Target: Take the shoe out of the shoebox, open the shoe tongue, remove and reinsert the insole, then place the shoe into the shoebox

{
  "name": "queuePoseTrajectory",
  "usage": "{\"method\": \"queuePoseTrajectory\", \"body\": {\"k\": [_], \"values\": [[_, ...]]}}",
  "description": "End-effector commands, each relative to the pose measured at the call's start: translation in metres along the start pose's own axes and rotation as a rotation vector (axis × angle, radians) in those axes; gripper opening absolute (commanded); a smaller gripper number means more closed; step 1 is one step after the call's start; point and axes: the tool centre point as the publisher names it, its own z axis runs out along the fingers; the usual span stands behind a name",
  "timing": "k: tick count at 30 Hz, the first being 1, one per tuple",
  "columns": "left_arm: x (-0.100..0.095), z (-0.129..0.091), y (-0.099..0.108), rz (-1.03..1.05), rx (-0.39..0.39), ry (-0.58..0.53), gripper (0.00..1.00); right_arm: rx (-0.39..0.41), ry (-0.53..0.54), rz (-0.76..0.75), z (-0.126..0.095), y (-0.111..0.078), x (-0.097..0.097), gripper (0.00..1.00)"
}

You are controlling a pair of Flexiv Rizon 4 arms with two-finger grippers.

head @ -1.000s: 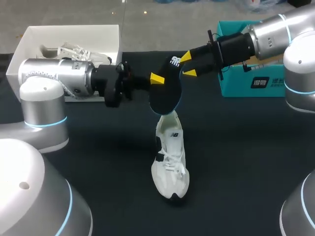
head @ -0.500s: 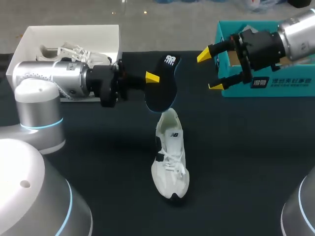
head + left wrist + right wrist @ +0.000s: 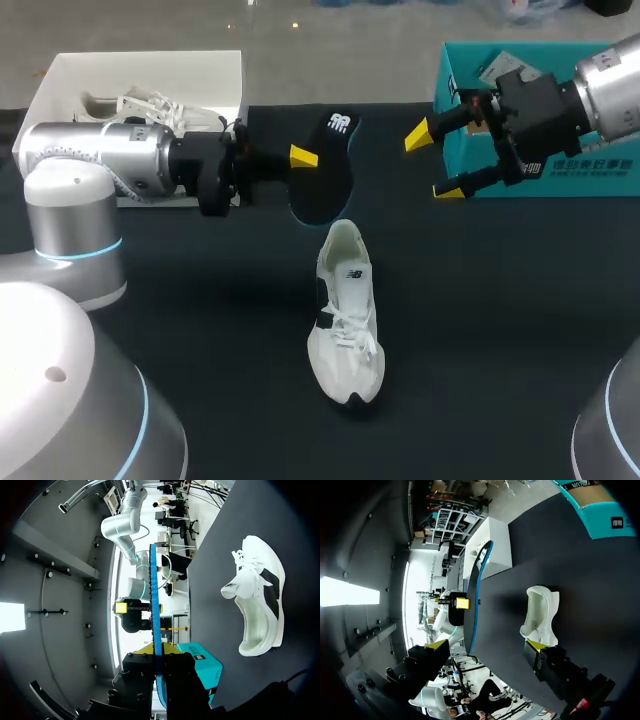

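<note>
A white shoe [image 3: 346, 318] lies on the black table, heel toward the back, also seen in the left wrist view [image 3: 257, 595] and the right wrist view [image 3: 540, 611]. Just above and behind its heel hangs the black insole [image 3: 325, 172], with my left gripper [image 3: 305, 160] shut on its edge. In the left wrist view the insole [image 3: 154, 605] shows edge-on, blue-rimmed, pinched in the gripper [image 3: 156, 652]. My right gripper [image 3: 434, 161] stands wide open to the right of the insole, apart from it. Its fingers [image 3: 485, 647] frame the insole [image 3: 475, 592] ahead.
A white shoebox [image 3: 60, 75] at the back left holds a second white shoe [image 3: 150, 105]. A teal box [image 3: 560, 175] stands at the back right, just behind my right gripper. The white box [image 3: 496, 547] lies beyond the insole.
My right gripper let go of the insole, opened wide and drew back to the right. The left gripper kept the insole and shifted it slightly left and back.
</note>
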Motion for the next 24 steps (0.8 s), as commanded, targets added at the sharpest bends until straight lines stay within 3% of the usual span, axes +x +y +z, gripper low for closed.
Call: {"method": "queuePoseTrajectory", "body": {"k": [1, 7, 10, 24], "values": [[-0.002, 0.000, 0.002, 0.000, 0.003, 0.009, 0.00, 0.032, -0.265, -0.237, -0.022, -0.007, -0.017, 1.00], [0.000, 0.006, 0.003, -0.003, 0.013, 0.011, 0.00, 0.018, -0.307, -0.168, -0.051, -0.023, -0.039, 1.00], [0.000, 0.009, 0.003, -0.005, 0.020, 0.010, 0.00, -0.054, -0.370, -0.066, -0.065, -0.025, -0.044, 1.00], [-0.001, 0.002, 0.001, -0.026, -0.006, 0.018, 0.00, -0.054, -0.370, -0.066, -0.065, -0.025, -0.044, 1.00]]}}
